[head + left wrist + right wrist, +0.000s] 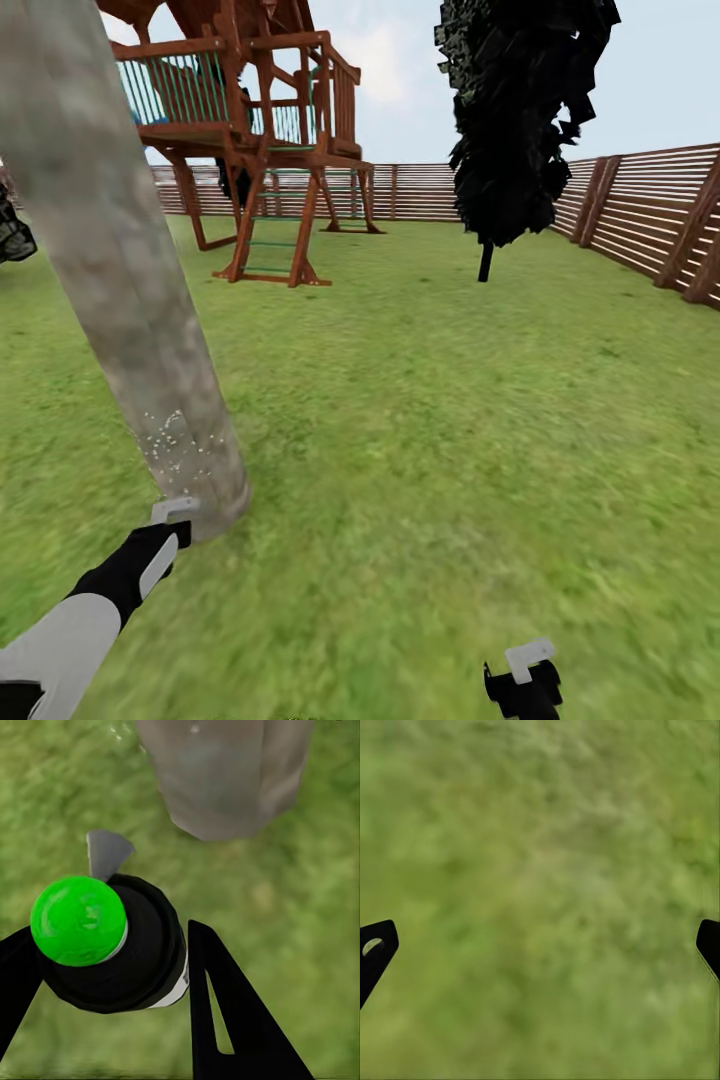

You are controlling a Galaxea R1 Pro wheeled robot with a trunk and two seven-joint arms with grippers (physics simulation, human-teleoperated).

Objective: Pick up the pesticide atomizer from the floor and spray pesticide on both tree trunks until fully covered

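The tree trunk is a thick grey-brown cylinder rising at the left of the head view, with white specks low on its bark. My left gripper is right at the trunk's base. In the left wrist view that gripper is shut on the pesticide atomizer, a black bottle whose round top shows bright green here. The trunk's base lies just beyond the bottle. My right gripper hangs low over the grass, and in its own view it is open with nothing between the fingers.
A wooden playset with a ladder stands at the back left of the lawn. A narrow black tree stands at the back right. The brown slat fence runs along the back and right. Grass spreads between them.
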